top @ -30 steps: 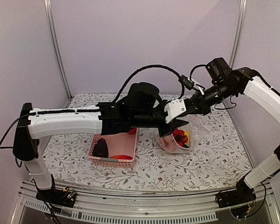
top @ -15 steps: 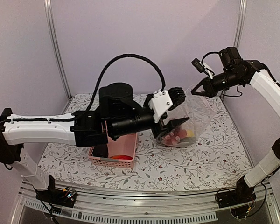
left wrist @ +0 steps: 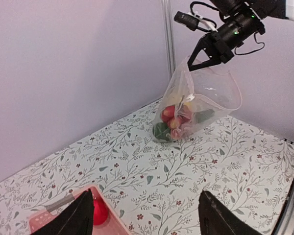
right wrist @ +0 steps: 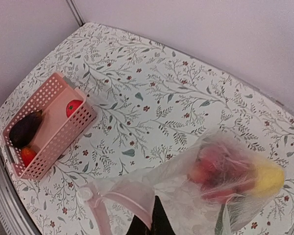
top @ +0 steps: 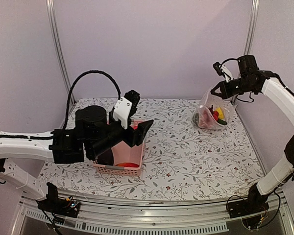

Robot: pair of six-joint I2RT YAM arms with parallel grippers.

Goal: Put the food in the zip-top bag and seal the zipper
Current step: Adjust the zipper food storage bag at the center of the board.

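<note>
The clear zip-top bag (top: pixel 213 115) hangs from my right gripper (top: pixel 217 91), which is shut on its top edge at the far right. Red, yellow and green food (top: pixel 216 115) sits in its bottom. The left wrist view shows the bag (left wrist: pixel 201 105) hanging, its bottom at the table. In the right wrist view the bag (right wrist: pixel 206 191) drapes over my right gripper (right wrist: pixel 154 223), and a pinkish zipper strip (right wrist: pixel 122 197) runs along its mouth. My left gripper (top: pixel 139 112) is open and empty over the pink basket (top: pixel 118 170). In the left wrist view the left gripper (left wrist: pixel 147 220) is spread wide.
The pink basket (right wrist: pixel 63 129) holds a dark eggplant (right wrist: pixel 24 129) and two red fruits, one (right wrist: pixel 74 106) at its far end and one (right wrist: pixel 28 155) at its near end. A metal frame post (top: pixel 250 34) and the side wall stand close behind my right arm.
My left arm has pulled back left, from the bag to over the basket. My right gripper has carried the bag up and to the far right.
</note>
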